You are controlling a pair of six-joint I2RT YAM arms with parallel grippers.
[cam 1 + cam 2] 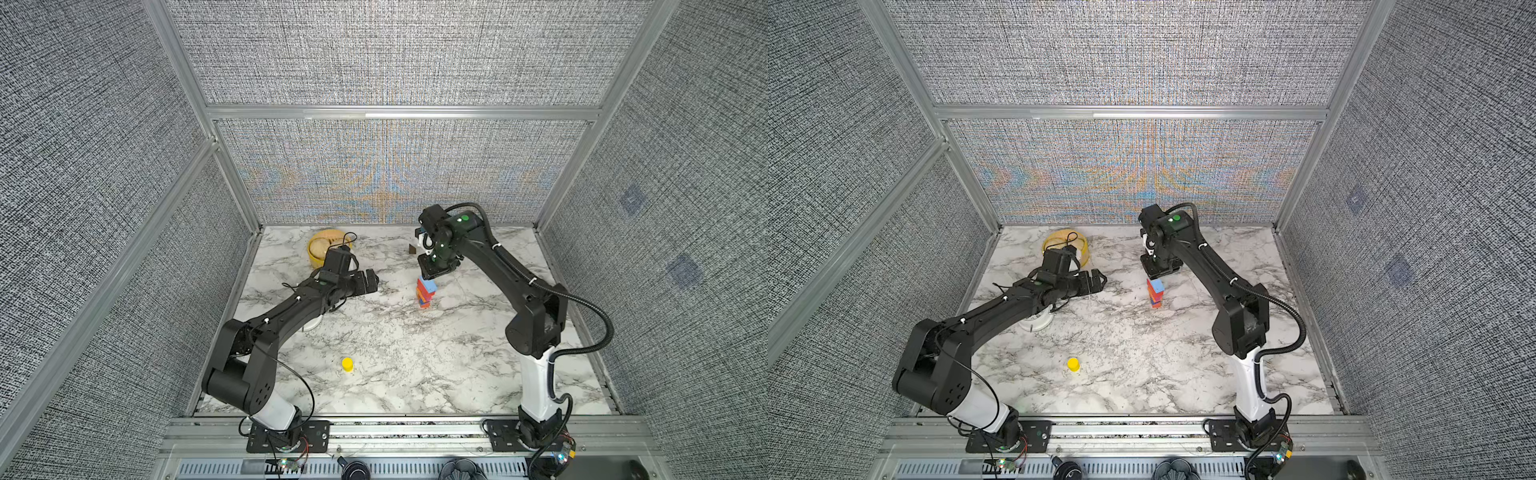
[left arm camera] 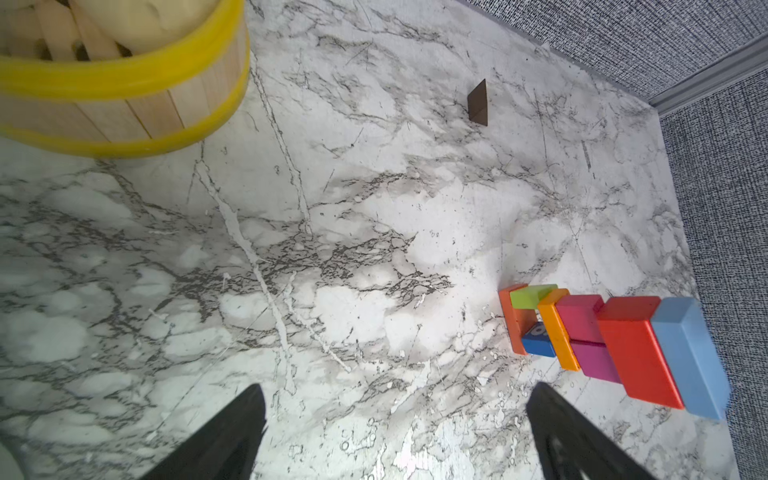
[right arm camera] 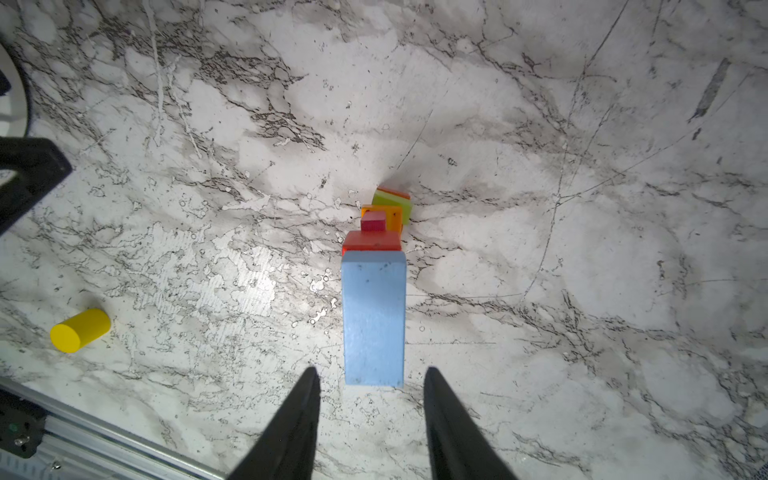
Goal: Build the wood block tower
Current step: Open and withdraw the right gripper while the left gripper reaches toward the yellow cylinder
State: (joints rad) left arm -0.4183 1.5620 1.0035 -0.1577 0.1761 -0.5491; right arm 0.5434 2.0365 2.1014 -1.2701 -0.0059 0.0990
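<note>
In both top views the right gripper [image 1: 432,272] is hovering over the tower [image 1: 426,293], probably centred so nothing topples. The left gripper [image 1: 372,282] is idling at its nine o'clock.

Left wrist: it is gaping, empty.

Right wrist: jaws are standing apart, clear of the blue block [image 3: 373,316].

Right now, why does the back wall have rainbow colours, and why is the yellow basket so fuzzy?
In both top views the rainbow on the back wall is likely camera shimmer from its fine weave; in the left wrist view the basket sits near the lens, so it looks soft; in the right wrist view a glare patch lies on the table beside the blue block.
</note>
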